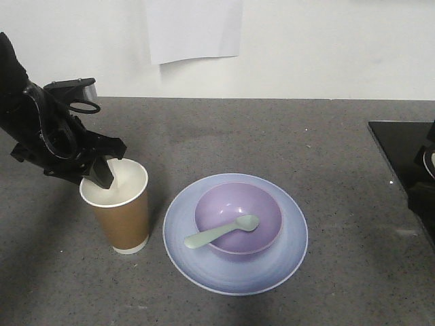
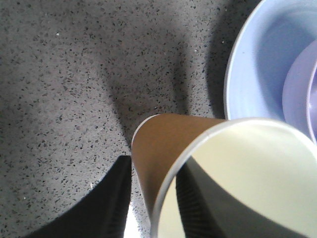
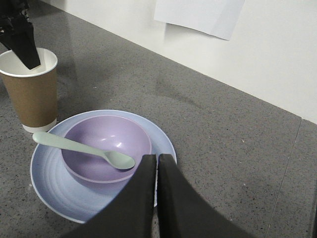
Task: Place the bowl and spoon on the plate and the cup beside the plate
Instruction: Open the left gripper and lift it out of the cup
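Cup (image 1: 121,210) stands on the table (image 1: 306,136) at nine o'clock of the plate (image 1: 285,255), its rim between the left end effector's parted fingers. Retreat should be gentle and straight up. Right end effector (image 3: 157,163) is closed, empty.

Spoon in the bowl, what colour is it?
Pale mint spoon, clearest in the right wrist view.

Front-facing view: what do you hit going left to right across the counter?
left gripper straddling the cup wall → cup → plate, carrying the bowl with the spoon laid in it → black object at the right edge.
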